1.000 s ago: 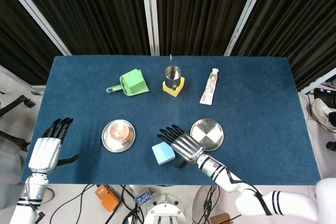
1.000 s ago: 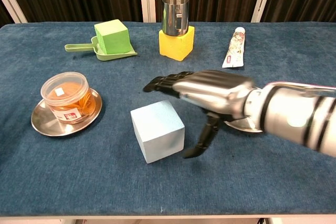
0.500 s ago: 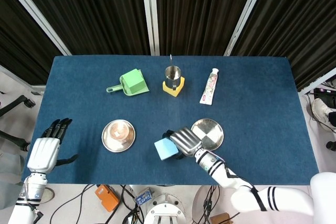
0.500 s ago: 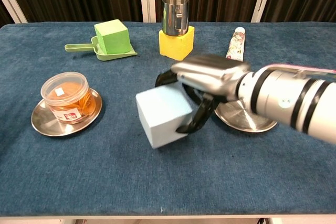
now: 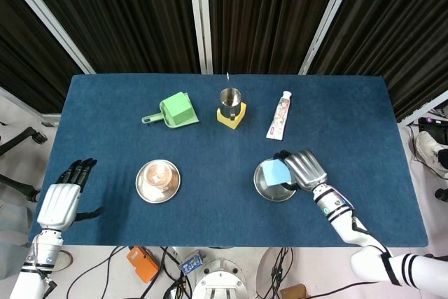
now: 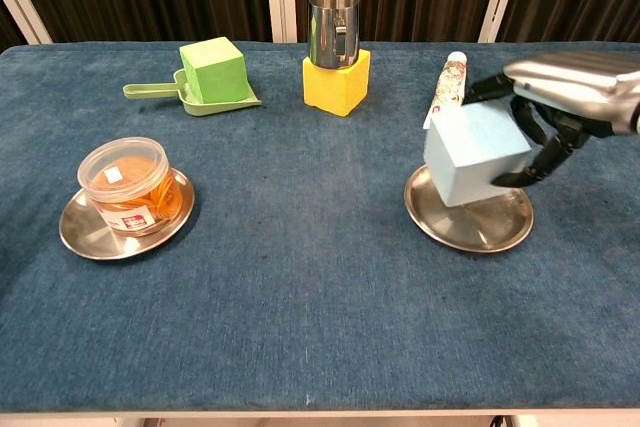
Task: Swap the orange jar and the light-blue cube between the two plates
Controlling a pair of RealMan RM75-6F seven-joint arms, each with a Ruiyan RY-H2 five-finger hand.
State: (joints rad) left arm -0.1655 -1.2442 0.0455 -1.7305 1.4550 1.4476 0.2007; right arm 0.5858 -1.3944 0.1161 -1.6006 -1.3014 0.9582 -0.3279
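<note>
My right hand (image 5: 304, 169) (image 6: 560, 97) grips the light-blue cube (image 5: 277, 171) (image 6: 474, 153) and holds it tilted just over the right steel plate (image 5: 269, 187) (image 6: 468, 222). The orange jar (image 5: 158, 173) (image 6: 130, 185) stands on the left steel plate (image 5: 144, 188) (image 6: 82, 230). Over the table's near left corner, my left hand (image 5: 61, 198) hangs with fingers spread and nothing in it; the chest view does not show it.
Along the far side of the blue table stand a green block in a green scoop (image 5: 176, 110) (image 6: 212, 72), a steel mug on a yellow block (image 5: 231, 107) (image 6: 335, 52), and a toothpaste tube (image 5: 279, 114) (image 6: 449, 89) right behind the cube.
My right hand took hold of the cube on the cloth, lifted it and carried it rightward to above the right plate. The left hand stayed put.
</note>
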